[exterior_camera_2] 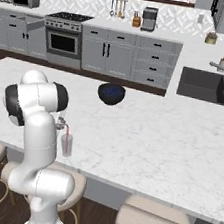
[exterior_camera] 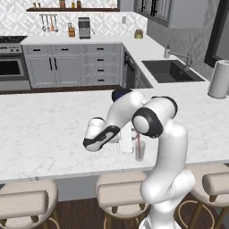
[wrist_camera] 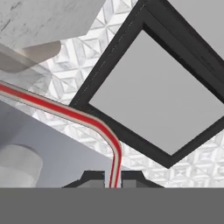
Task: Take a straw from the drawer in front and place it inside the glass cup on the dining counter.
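Gripper (wrist_camera: 113, 181) pinching straw (wrist_camera: 65, 112) at frame bottom, straw's lower end in cup (exterior_camera_2: 66, 144) upper left, on counter (exterior_camera_2: 155, 140) edge, bowl (exterior_camera_2: 111, 93) behind.

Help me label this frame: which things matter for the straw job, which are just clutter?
Job: straw, pinched in the shut gripper and dipping into the glass cup on the dining counter.
Clutter: dark-blue bowl, sink, paper towel roll, bar stools.

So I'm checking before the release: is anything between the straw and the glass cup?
Nothing visible. The straw, pinched in the shut gripper, already reaches down into the glass cup near the dining counter's front edge.
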